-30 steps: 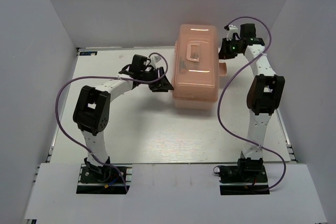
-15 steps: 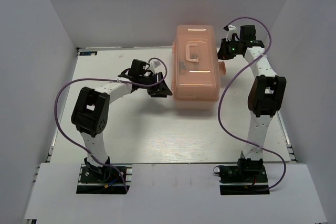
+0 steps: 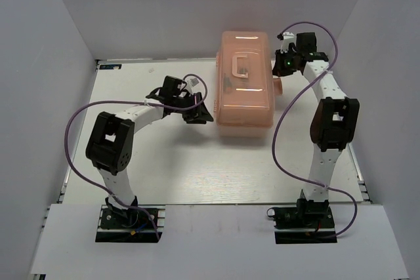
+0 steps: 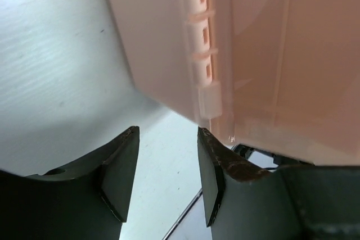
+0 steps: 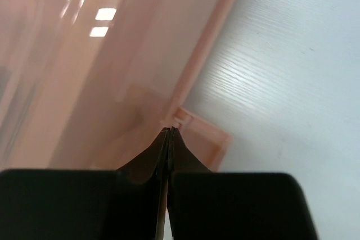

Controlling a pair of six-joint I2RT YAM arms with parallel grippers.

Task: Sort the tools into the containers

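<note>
The salmon-pink toolbox (image 3: 246, 90) lies with its lid down at the back centre, lid handle (image 3: 241, 65) on top. A dark shape shows faintly through the lid; the tools are otherwise hidden. My left gripper (image 3: 200, 115) stands open just off the box's left side, with nothing between its fingers. In the left wrist view the gripper (image 4: 167, 132) sits below the hinged edge (image 4: 202, 43) of the box. My right gripper (image 5: 169, 130) is shut, its tips against the box's right side at the latch tab (image 5: 208, 139).
White walls enclose the table on three sides. The white tabletop (image 3: 184, 162) lies between the box and the arm bases. A purple cable (image 3: 282, 142) loops off the right arm near the box's right corner.
My left gripper has drifted slightly toward the near side along the box's left flank. The right wrist has shifted a little; its jaws stay shut.
</note>
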